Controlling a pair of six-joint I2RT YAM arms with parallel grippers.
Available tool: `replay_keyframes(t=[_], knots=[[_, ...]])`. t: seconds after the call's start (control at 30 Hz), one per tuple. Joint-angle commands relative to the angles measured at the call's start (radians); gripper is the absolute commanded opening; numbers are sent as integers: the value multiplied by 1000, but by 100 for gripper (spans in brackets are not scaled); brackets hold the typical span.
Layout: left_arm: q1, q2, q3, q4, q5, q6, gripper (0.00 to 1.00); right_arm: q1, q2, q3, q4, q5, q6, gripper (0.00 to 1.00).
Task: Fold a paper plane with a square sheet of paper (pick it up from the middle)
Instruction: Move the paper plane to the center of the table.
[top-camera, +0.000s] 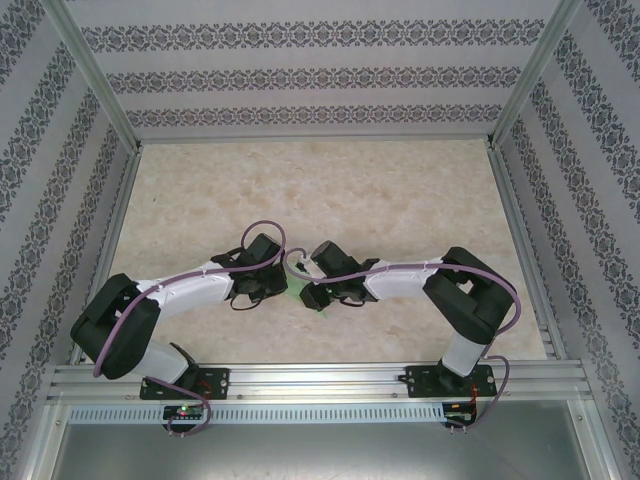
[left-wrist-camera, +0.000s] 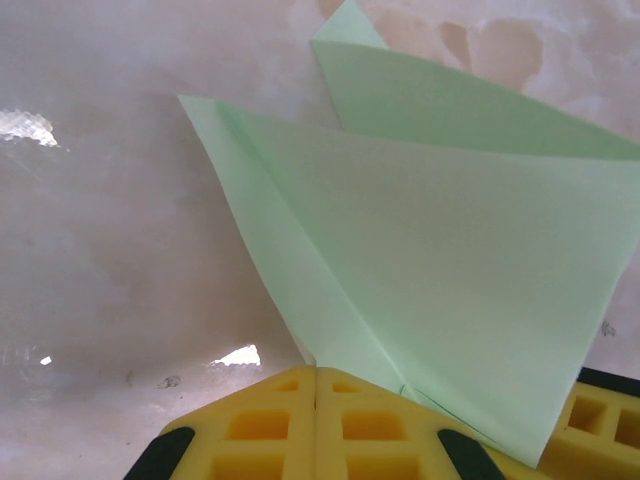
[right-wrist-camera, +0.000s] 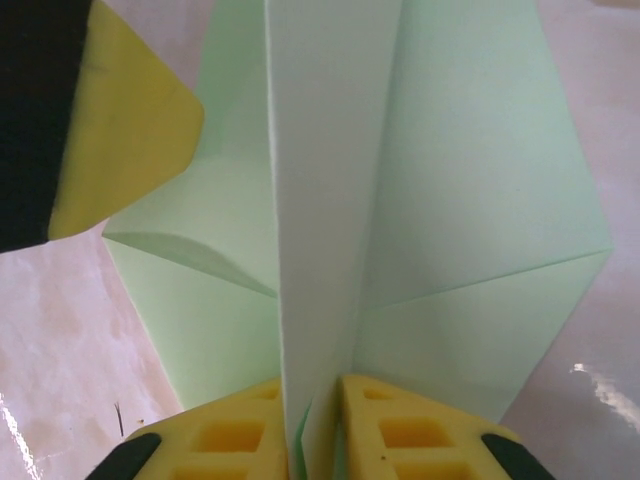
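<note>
The left jaws pinch, and the right jaws are closing on, the pale green, partly folded paper plane (right-wrist-camera: 330, 200) above the marbled counter (top-camera: 330, 190), mid-fold; pressing wings flat seems next.

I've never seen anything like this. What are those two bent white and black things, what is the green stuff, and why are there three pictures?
Those are two robot arms bolted to the near edge of a marble-patterned table. The overhead picture is from a fixed camera above and behind them; the two close-ups come from cameras on each wrist.

Each arm ends in an end effector with two yellow fingers. The arms meet mid-table over a partly folded sheet of pale green paper. The left end effector pinches it at a creased point, fingers together. The right end effector is closing on an upright fold between its fingers.
</note>
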Motion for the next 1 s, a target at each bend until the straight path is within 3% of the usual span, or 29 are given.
replay_keyframes(t=[0.0, 0.2, 0.3, 0.47, 0.57, 0.67, 0.8, 0.97], knots=[[8, -27, -14, 18, 5, 5, 0, 13, 7, 24, -36, 23, -7, 14], [8, -54, -7, 25, 14, 0, 5, 14, -50, 24, -67, 84, 7, 4], [8, -99, 5, 27, 10, -17, 14, 10, -104, 23, -114, 198, 36, 2], [8, -223, 6, 11, -62, -28, 41, -55, -234, 8, -167, 348, 98, 2], [12, -268, 6, -17, -100, -24, 47, -107, -268, 31, -231, 471, 161, 3], [20, -289, -2, -37, -120, -27, 48, -166, -210, 119, -357, 517, 243, 4], [28, -305, -17, -36, -113, -29, 48, -196, -47, 299, -509, 482, 308, 4], [37, -323, -23, -50, -97, -12, 47, -194, 92, 413, -552, 437, 356, 5]])
